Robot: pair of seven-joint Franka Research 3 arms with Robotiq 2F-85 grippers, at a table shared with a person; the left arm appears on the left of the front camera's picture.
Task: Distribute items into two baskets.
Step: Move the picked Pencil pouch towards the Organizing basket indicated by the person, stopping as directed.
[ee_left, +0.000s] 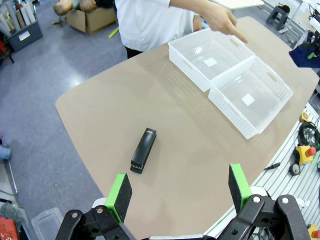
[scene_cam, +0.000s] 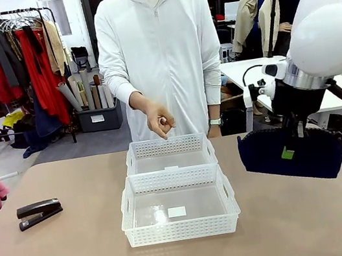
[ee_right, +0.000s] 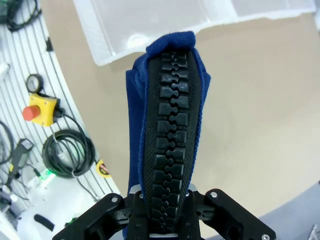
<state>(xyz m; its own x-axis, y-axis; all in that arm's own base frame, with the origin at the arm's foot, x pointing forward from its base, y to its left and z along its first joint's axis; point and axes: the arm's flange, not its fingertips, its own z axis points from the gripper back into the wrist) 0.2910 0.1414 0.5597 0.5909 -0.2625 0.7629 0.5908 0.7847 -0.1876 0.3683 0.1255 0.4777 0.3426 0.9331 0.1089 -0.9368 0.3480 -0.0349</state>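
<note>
Right claw (scene_cam: 288, 151) clamped on the pouch (scene_cam: 264, 155); left claw (ee_left: 180, 187) spread wide, holding nothing.

Front view: the right claw holds the navy pouch up over the right side of the table (scene_cam: 79, 248), just right of the baskets. The small basket (scene_cam: 169, 145) and large basket (scene_cam: 183, 229) sit touching at mid-table, the large one nearer the robot. The stapler (scene_cam: 39, 212) lies flat at far left, well apart from both. A person's hand (scene_cam: 160, 122) hovers above the small basket. Left wrist view: the left claw's green pads (ee_left: 119, 191) stand far apart above the table's edge, with the stapler on the table beyond them. Right wrist view: the pouch's zipper (ee_right: 170, 135) rises from between the right claw's closed fingers, its far end near a basket corner.
</note>
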